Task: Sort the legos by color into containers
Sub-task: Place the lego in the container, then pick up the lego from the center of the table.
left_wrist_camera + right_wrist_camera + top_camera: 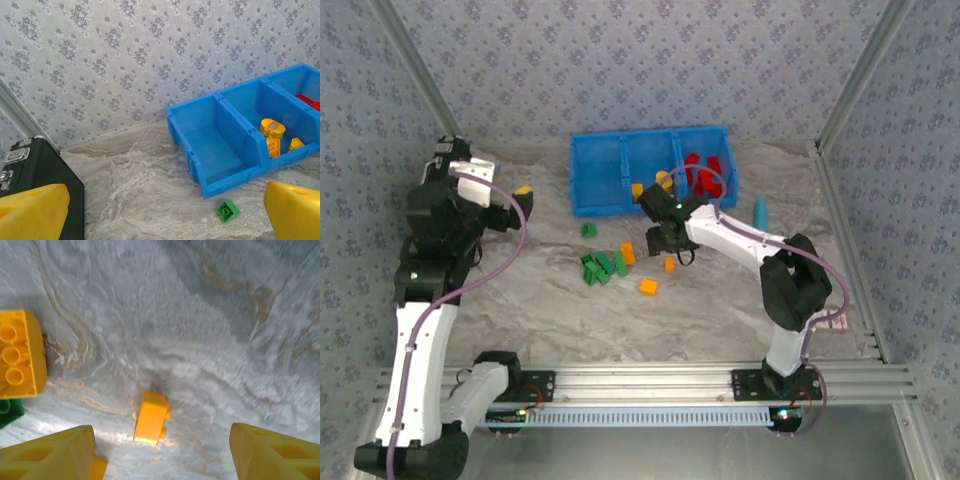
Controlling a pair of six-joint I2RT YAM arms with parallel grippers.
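Observation:
The blue containers bin (pixel 600 208) stands at the back with three compartments: red legos (pixel 705 172) on the right, orange-yellow legos (pixel 655 186) in the middle, the left one bare. Green legos (pixel 600 266) and orange ones (pixel 648 287) lie scattered on the table in front. My right gripper (pixel 668 246) hangs low over them, open. A small orange brick (pixel 151 417) lies on its side between its fingers, untouched. A bigger orange brick (pixel 19 354) sits to its left. My left gripper (pixel 520 198) is open and holds nothing, left of the bin (pixel 200 167), with one green brick (pixel 227 210) near it.
A black case (pixel 40 170) with metal corners sits at the left edge beside my left gripper (pixel 162 215). A slim teal piece (pixel 760 211) stands right of the bin. Patterned walls and metal rails close in the table on three sides.

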